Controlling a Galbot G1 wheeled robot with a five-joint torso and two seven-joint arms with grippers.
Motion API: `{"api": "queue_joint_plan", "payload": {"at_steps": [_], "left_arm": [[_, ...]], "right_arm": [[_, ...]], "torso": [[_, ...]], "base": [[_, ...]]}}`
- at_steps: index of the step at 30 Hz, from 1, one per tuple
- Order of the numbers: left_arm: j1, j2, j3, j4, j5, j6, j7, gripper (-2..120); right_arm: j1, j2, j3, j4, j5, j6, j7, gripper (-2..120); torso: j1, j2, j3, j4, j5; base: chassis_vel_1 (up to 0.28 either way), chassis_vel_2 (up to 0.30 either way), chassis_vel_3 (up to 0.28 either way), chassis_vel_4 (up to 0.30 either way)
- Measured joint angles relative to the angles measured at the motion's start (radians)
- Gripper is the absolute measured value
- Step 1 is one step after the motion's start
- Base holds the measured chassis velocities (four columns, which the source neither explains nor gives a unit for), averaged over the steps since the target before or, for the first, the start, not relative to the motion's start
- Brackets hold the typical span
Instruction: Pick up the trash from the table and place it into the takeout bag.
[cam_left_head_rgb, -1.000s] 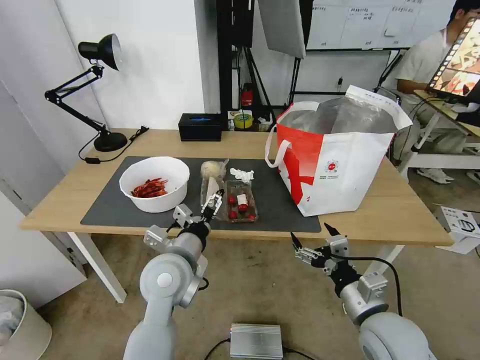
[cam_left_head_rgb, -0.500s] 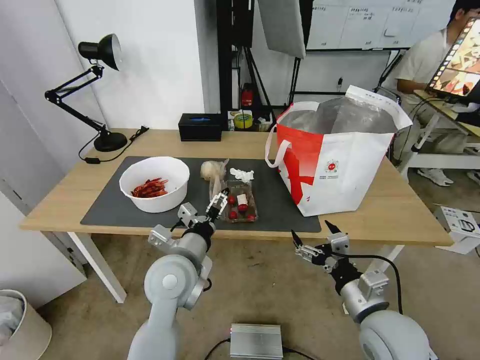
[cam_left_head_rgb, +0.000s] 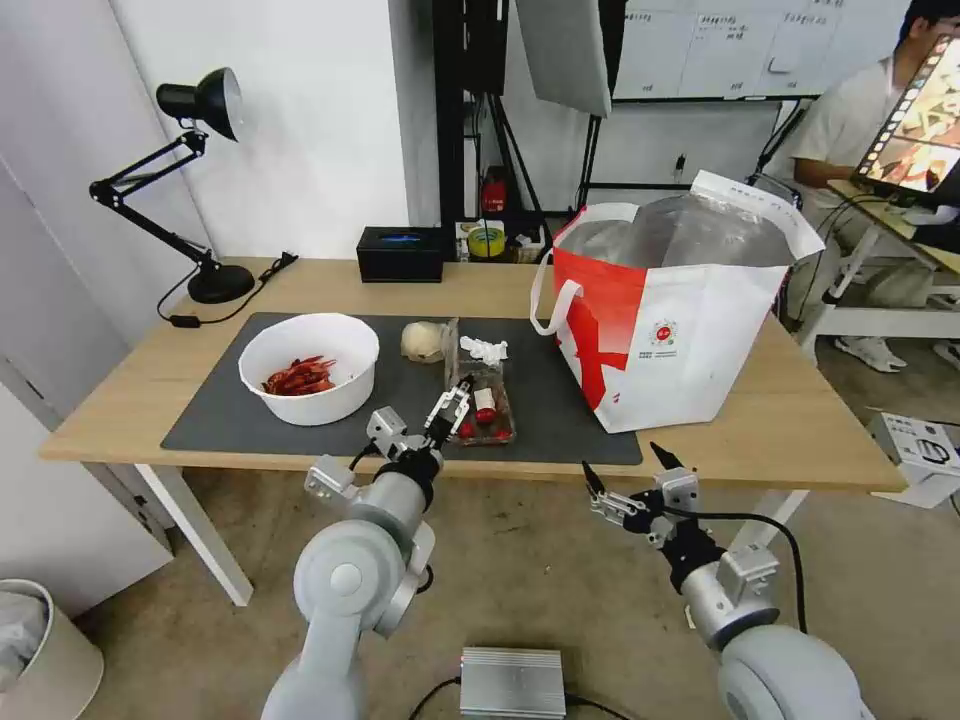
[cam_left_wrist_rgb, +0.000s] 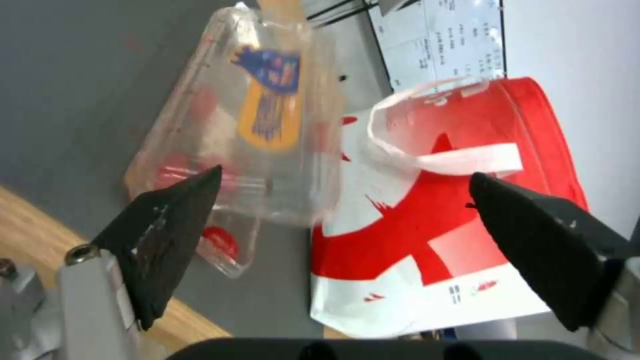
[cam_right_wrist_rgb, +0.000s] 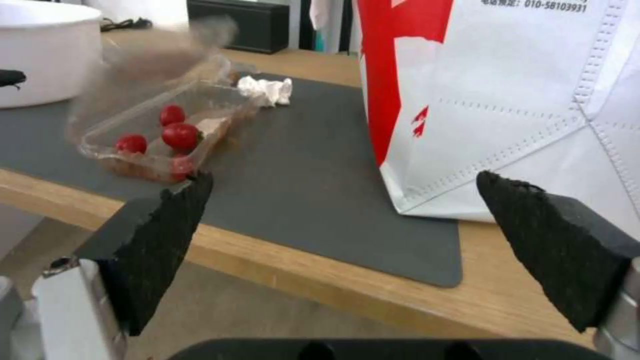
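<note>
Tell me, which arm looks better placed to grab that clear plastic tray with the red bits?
The left. Its open end effector hovers at the clear hinged plastic tray; the right end effector hangs open in front of the wooden table's front edge.

Office or lab – whiteboard (cam_left_head_rgb: 720, 45), desk lamp (cam_left_head_rgb: 190, 180), light stand (cam_left_head_rgb: 500, 110), concrete floor.

One bowl (cam_left_head_rgb: 309, 367), one tray (cam_left_head_rgb: 482, 398), one bag (cam_left_head_rgb: 672, 320)

Head camera overlooks the table (cam_left_head_rgb: 130, 375); both wrist cameras, nearer, share the takeout bag (cam_left_head_rgb: 690, 340).
</note>
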Motion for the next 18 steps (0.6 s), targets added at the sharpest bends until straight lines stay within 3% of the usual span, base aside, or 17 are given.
{"api": "queue_joint_plan", "payload": {"at_steps": [12, 18], "left_arm": [[0.009, 0.009, 0.0, -0.018, 0.026, 0.005, 0.032, 100], [-0.057, 0.1, 0.004, 0.019, 0.061, 0.008, 0.053, 100]], "right_arm": [[-0.038, -0.004, 0.028, 0.034, -0.004, 0.0, 0.0, 100], [-0.048, -0.005, 0.031, 0.045, -0.003, 0.0, 0.002, 100]], "torso": [[0.0, 0.0, 0.0, 0.0, -0.0001], [0.0, 0.0, 0.0, 0.0, -0.0002]], "base": [[0.0, 0.0, 0.0, 0.0], [0.0, 0.0, 0.0, 0.0]]}}
